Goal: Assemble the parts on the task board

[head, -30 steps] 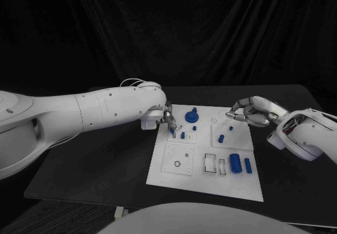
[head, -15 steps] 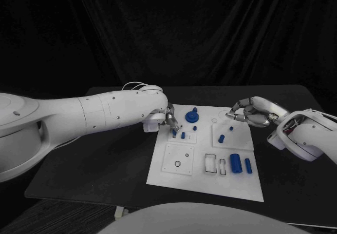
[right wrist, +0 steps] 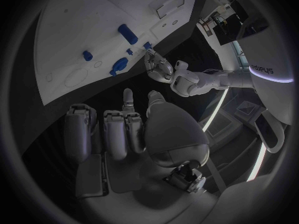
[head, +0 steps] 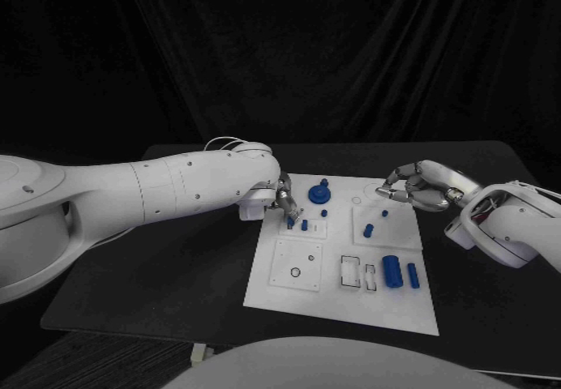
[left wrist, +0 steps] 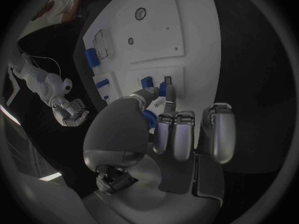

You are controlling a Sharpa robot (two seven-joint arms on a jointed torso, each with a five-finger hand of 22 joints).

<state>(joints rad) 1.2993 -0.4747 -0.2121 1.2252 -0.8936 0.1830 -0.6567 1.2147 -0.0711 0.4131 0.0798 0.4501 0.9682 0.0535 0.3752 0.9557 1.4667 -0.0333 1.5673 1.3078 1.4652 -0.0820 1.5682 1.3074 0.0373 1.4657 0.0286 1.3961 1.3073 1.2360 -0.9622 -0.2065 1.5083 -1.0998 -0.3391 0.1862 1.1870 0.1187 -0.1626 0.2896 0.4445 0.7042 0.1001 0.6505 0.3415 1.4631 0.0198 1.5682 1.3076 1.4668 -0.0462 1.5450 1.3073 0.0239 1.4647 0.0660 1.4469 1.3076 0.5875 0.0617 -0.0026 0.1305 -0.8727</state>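
Observation:
The white task board (head: 306,290) lies in the middle of the black table. My left hand (head: 278,199) hovers over its far left corner and pinches a small blue piece (head: 290,217) between thumb and finger, just above a small oblong plate; the left wrist view shows the piece (left wrist: 162,89) close to the board (left wrist: 177,25). My right hand (head: 416,186) hangs over the board's far right corner, its fingers curled in with nothing in them. On the board are a round blue knob (head: 318,194), small blue pegs (head: 367,230) and two blue cylinders (head: 391,270).
Rectangular slots (head: 351,271) and a square plate with a small round hole (head: 296,271) sit in the board's near half. Bare black table (head: 164,267) extends to the left of the board and on to its edges.
My left arm has shifted slightly over the far left corner, still pinching the blue piece. The right hand has stayed where it was.

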